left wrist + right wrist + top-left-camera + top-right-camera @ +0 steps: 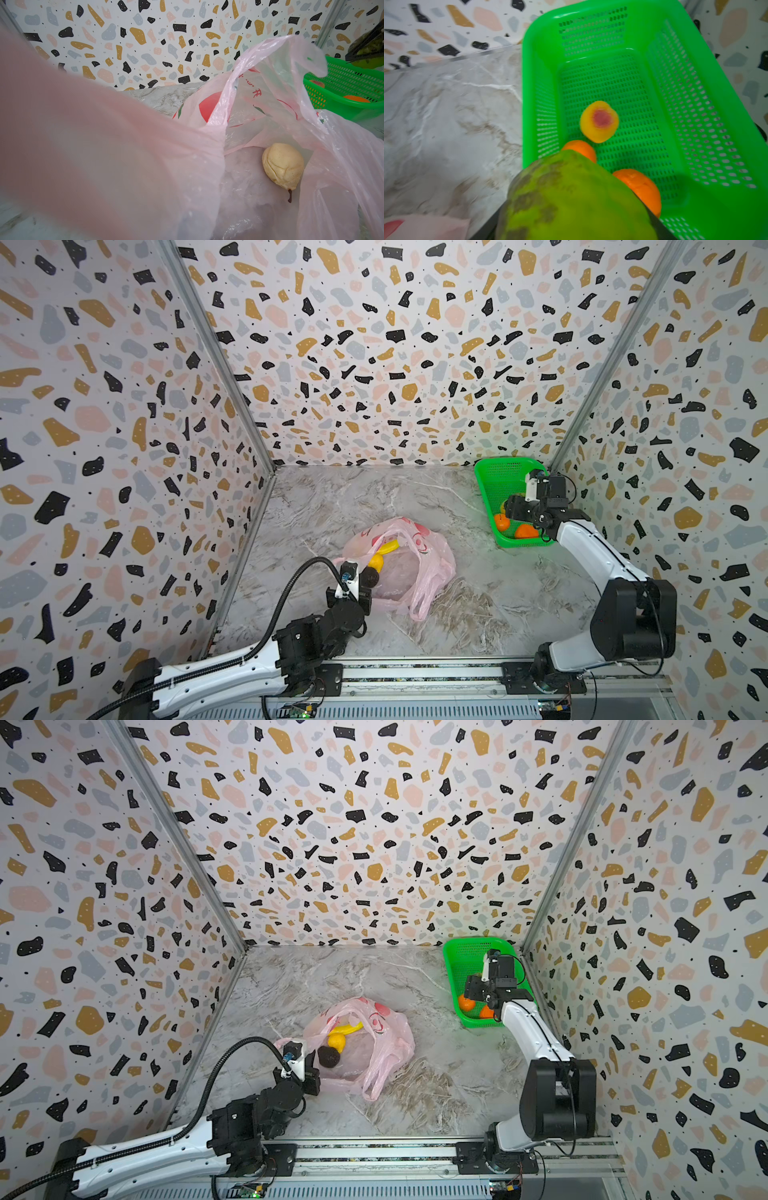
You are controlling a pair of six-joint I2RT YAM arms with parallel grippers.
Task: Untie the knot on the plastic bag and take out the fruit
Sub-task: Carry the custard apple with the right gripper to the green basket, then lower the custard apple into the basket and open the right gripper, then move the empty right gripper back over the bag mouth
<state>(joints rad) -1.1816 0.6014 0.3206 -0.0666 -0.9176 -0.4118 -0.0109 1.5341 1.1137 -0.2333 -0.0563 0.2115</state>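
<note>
The pale pink plastic bag (419, 568) lies open in the middle of the marble table, and no knot shows. Its loop handles (419, 605) hang loose. Inside are a yellow banana (389, 547), a dark fruit (370, 577) and a cream pear (282, 166). My left gripper (365, 596) is shut on the bag's near-left rim; pink film hides its jaws in the left wrist view. My right gripper (510, 508) hangs over the green basket (492, 477), shut on a green mottled fruit (571, 197).
The basket (591, 31) stands in the back right corner against the patterned walls. It holds two tangerines (581, 148) (641, 189) and a yellow-red peach (599, 121). The arms' rail runs along the front edge.
</note>
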